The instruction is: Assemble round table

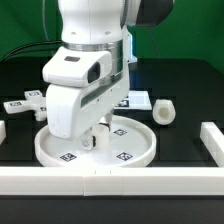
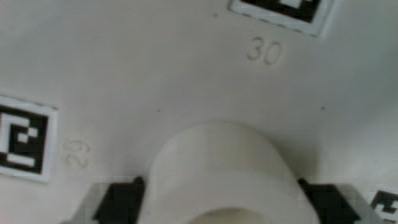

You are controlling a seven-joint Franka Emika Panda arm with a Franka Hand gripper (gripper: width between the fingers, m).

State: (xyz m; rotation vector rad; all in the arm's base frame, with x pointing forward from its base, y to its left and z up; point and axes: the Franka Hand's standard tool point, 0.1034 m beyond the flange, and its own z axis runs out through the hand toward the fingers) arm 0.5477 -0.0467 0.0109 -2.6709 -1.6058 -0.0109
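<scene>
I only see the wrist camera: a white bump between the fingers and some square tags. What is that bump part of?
Observer: It is the hub at the centre of the big round disc.
Child: Where is the fat tube piece?
Observer: The short cylinder sits off the disc, toward the exterior view's right.
Child: And the cross?
Observer: The cross-shaped piece lies off the disc, toward the exterior view's left.
</scene>
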